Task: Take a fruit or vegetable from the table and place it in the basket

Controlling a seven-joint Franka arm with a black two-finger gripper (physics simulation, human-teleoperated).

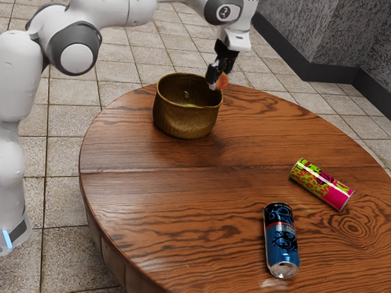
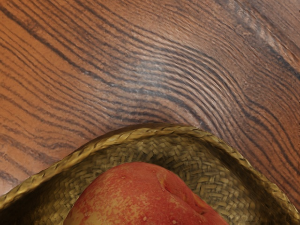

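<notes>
My gripper (image 1: 217,78) is at the rim of the woven basket, on the side toward the exterior view's right, shut on a red-orange peach (image 1: 223,82). One dark finger covers part of the fruit. The yellow-brown basket (image 1: 185,119) stands upright on the table. In the wrist view the peach (image 2: 140,199) looms large at the lower edge, with the basket's braided rim (image 2: 159,130) and inner wall around it. How high the peach hangs over the basket I cannot tell.
A blue-black can (image 1: 281,241) and a pink-green can (image 1: 322,184) lie on the round wooden table (image 1: 183,201), well away from the basket. Something yellowish-green (image 1: 190,105) shows inside the basket, too small to identify.
</notes>
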